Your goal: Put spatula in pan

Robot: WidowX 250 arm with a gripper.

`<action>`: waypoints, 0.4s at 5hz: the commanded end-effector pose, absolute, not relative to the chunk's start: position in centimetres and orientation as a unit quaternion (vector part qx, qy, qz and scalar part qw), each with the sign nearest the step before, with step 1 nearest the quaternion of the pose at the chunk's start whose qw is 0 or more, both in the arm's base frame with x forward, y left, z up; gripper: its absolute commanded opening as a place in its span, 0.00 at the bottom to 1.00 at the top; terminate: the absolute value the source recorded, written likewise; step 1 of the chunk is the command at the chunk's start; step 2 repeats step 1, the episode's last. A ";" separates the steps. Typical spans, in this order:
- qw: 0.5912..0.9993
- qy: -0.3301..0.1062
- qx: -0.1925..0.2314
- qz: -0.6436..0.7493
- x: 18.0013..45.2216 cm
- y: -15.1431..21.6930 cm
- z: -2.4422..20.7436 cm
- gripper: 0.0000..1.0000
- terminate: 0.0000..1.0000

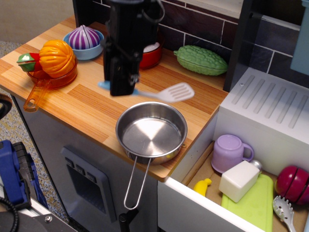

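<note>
Steel pan (151,133) waits near the tabletop (91,104) edge while the tool (120,86), clamped on the spatula (164,93) handle, carries its blade just beyond the far rim.

No legible text, label, brand, number or sign appears on any surface in this view, including the countertop, the cookware, the toy foods, the drawer contents and the robot arm.
</note>
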State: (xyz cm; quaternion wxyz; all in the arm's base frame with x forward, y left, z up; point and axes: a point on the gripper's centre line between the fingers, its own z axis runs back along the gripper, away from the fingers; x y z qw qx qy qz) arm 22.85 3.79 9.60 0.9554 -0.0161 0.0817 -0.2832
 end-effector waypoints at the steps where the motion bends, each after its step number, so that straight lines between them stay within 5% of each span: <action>1: 0.959 0.036 -0.007 -0.281 21.6 3.6 9.2 1.00 1.00; 2: 0.959 0.036 -0.007 -0.281 21.6 3.6 9.2 1.00 1.00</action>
